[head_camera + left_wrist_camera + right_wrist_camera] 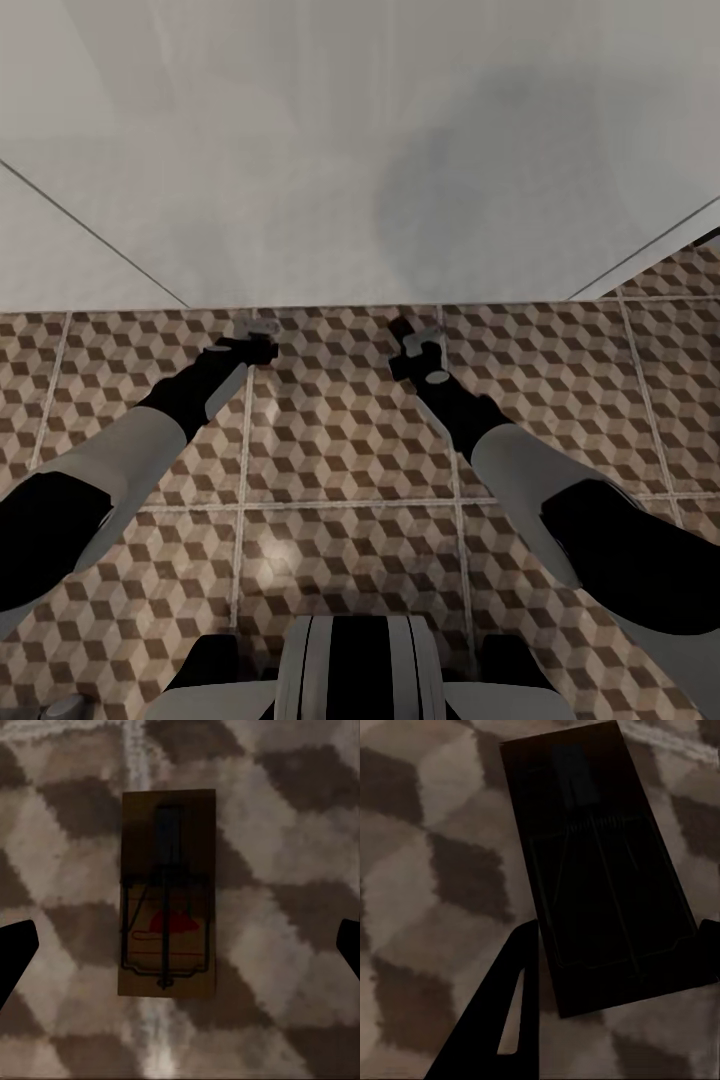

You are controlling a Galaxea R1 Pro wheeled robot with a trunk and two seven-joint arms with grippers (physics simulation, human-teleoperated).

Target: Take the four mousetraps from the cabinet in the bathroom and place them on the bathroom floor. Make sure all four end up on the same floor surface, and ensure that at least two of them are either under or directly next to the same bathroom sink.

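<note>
Your left gripper hangs with jaws spread wide over a mousetrap lying flat on the floor, clear of both fingers, which reads as a trap set down where the task wants it. Its long axis runs lengthwise along the gap between the jaws, red spot nearer one short end. Your right gripper pinches a second trap by one short end, low over the tiles, board pointing away along the fingers, probably for placing.
</note>
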